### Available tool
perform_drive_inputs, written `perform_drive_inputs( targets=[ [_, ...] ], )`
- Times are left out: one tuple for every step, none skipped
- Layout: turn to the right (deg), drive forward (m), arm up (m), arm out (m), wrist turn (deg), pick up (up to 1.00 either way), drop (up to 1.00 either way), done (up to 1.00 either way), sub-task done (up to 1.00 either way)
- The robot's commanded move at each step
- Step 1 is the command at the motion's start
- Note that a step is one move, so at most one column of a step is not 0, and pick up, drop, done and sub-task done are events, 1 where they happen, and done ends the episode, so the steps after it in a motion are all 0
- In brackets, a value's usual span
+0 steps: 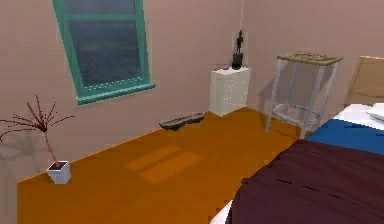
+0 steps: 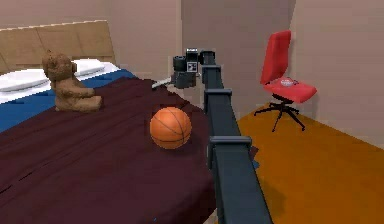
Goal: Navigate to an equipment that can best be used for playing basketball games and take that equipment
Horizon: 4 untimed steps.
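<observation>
Dark and square, the arm (image 2: 232,150) rises from the arm side view's bottom edge and reaches out over a bed (image 2: 90,160) spread with a maroon cover. At its far end are two white squares with black marks (image 2: 208,57), and left of them the gripper (image 2: 165,80) with its thin fingers. The bed lies right behind the fingers, so I cannot tell whether the jaws grasp anything or nothing.

The basketball (image 2: 170,128) rests on the maroon cover just left of the arm, nearer the camera than the gripper. It is a round orange ball, so it has no long axis and points no way; its dark seams curve across the face that shows. Any print on it is too small to tell.

Farther up the bed a brown teddy bear (image 2: 68,85) sits upright, with white pillows (image 2: 25,80), a blue sheet (image 2: 20,112) and a tan padded headboard (image 2: 60,38) behind it. A red office chair (image 2: 282,75) stands on the orange floor (image 2: 330,165) at the right; a small pale patch on its seat cannot be made out.

In the forward view the bed's maroon corner (image 1: 310,185) fills the lower right. Beyond it are a tall table (image 1: 305,90), a white dresser (image 1: 229,92) bearing a dark statue (image 1: 238,50), a dark low object (image 1: 182,122) against the wall, a teal-framed window (image 1: 103,45) and a bare-twigged plant (image 1: 45,135) in a white pot.
</observation>
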Motion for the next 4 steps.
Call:
perform_drive_inputs(
  targets=[
    [0.0,0.0,-0.3,0.0,0.0,0.0,0.0,0.0,0.0],
    [0.0,0.0,0.0,0.0,0.0,1.0,0.0,0.0,0.0],
    [0.0,0.0,0.1,0.0,0.0,0.0,0.0,0.0,0.0],
    [0.0,0.0,0.0,0.0,0.0,0.0,0.0,1.0,0.0]
  ],
)
